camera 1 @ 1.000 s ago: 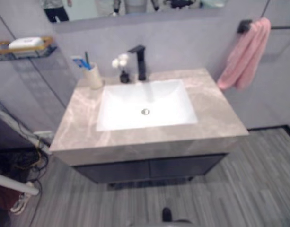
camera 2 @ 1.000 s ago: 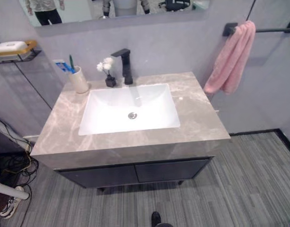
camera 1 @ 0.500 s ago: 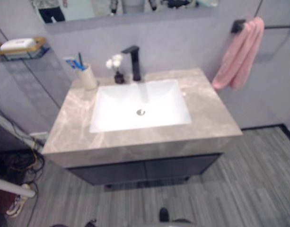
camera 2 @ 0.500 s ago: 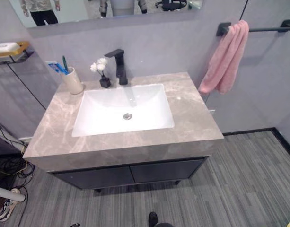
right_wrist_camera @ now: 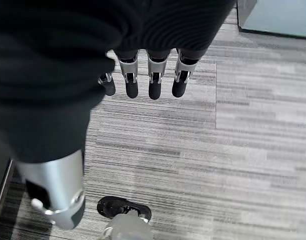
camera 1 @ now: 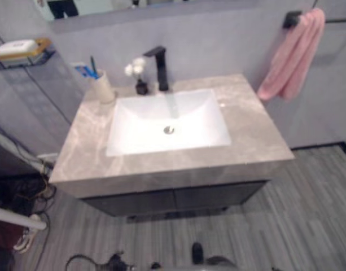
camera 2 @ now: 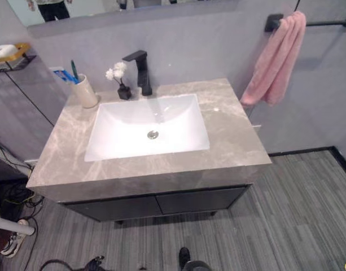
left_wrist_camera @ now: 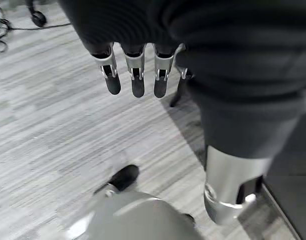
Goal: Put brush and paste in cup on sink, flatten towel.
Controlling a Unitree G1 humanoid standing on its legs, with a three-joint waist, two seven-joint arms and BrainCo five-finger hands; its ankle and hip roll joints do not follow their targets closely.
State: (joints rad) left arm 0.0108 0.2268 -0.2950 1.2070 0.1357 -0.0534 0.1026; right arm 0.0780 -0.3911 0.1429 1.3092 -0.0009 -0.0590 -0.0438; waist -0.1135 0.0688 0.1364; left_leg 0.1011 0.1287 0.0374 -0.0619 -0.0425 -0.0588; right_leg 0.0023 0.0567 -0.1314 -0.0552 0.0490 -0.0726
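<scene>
Pink towel bunched on rail, brush in cup (unmoved), both hands relaxed, empty.

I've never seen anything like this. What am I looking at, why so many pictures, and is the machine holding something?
It's a two-legged robot with two arms. Two pictures come from cameras in its head, looking down at a bathroom sink set in a stone counter. At the back stand a cup holding a toothbrush and toothpaste, a small vase of flowers and a black tap. A pink towel hangs bunched on a wall rail. The other two pictures come from wrist cameras: the left hand and right hand hang above the floor, fingers straight, holding nothing.
</scene>
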